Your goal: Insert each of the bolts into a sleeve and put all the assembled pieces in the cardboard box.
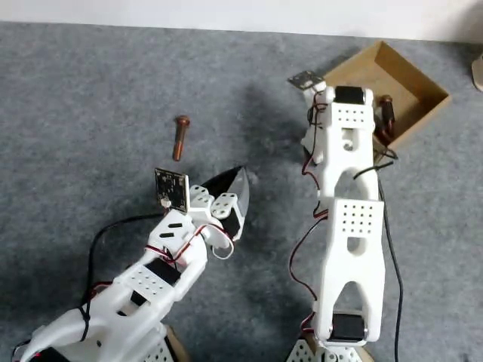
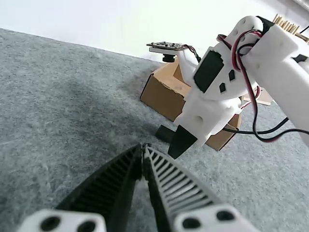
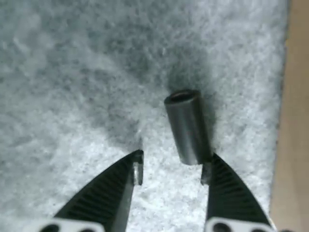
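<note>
A copper bolt (image 1: 181, 137) lies on the grey carpet, up and to the left of my left gripper (image 1: 232, 183), which is shut with nothing in it (image 2: 143, 147). A dark sleeve (image 3: 188, 126) lies on the carpet between the fingers of my open right gripper (image 3: 171, 169), close to one fingertip (image 3: 207, 170). The right arm (image 1: 343, 121) hangs over that spot beside the cardboard box (image 1: 413, 66). A dark assembled piece (image 1: 386, 111) rests inside the box, partly behind the arm. From the left wrist, a black finger of the right gripper (image 2: 181, 141) points down at the carpet.
The box (image 2: 164, 96) stands at the table's far right corner, and its wall (image 3: 289, 121) runs right beside the sleeve. Cables (image 1: 389, 226) trail along the right arm. Open carpet lies to the left around the bolt.
</note>
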Controlling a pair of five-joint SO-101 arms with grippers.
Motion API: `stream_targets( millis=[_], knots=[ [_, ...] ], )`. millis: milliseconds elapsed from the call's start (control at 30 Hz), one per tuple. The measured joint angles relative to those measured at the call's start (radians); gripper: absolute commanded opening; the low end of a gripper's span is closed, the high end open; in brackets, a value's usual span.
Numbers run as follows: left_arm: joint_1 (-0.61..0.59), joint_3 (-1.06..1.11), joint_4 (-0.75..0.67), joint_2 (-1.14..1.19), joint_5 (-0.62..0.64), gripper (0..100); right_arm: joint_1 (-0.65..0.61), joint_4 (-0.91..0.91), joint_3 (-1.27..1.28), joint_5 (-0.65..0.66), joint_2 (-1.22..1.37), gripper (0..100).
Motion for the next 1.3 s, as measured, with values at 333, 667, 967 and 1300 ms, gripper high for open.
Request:
stream_targets(
  millis=[333,667,967,1300],
  knots=[
    [0.000,0.000,0.000,0.000,0.000,2,0.000,0.052,0.000,0.031,0.000,19.0],
    [0.000,0.000,0.000,0.000,0.000,2,0.000,0.061,-0.106,0.081,0.002,19.0],
    [0.000,0.000,0.000,0.000,0.000,2,0.000,0.086,-0.204,0.110,0.002,19.0],
    [0.000,0.000,0.000,0.000,0.000,2,-0.048,0.086,-0.204,0.219,0.002,19.0]
  ],
)
